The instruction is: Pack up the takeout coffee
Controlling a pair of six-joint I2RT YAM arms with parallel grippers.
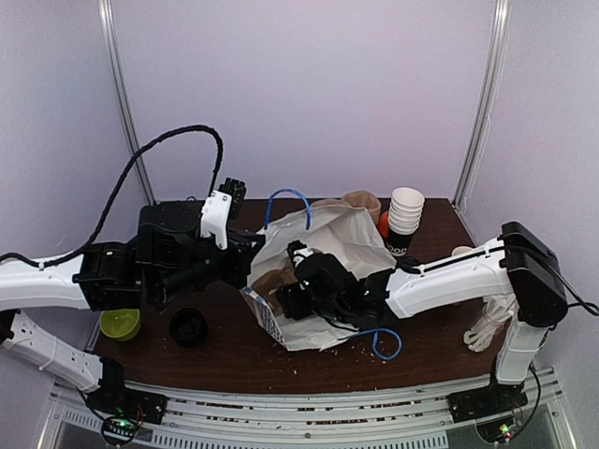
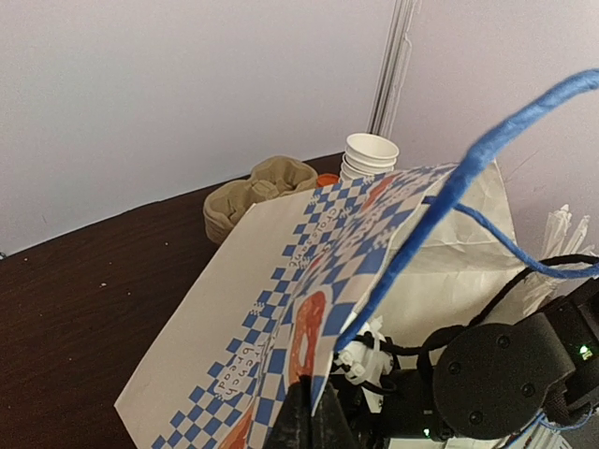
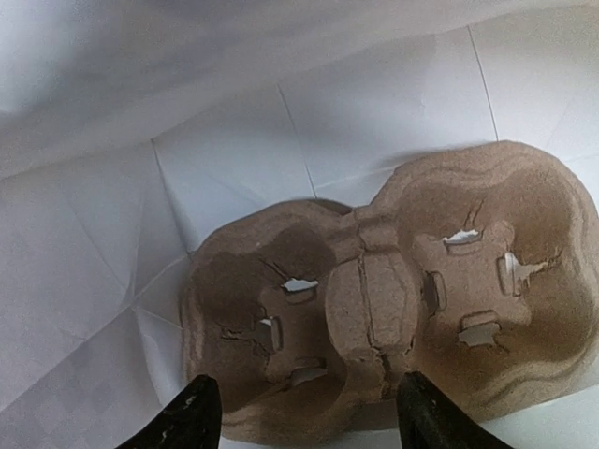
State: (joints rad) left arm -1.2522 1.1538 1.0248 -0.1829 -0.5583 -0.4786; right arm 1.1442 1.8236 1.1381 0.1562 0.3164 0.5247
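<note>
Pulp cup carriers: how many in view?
2. One carrier lies inside the paper bag, below the right gripper. The other carrier sits behind the bag, beside the cup stack. More may be hidden behind the bag.

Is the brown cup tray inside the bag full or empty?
Empty. In the right wrist view, the brown cup tray lies inside the white bag, and both of its cup holes have nothing in them.

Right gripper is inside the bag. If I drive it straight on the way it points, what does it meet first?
Most likely the pulp cup carrier lying inside the white bag. The right gripper, jaws open, points at its middle ridge. Nothing shows in between, though depth is hard to judge.
</note>
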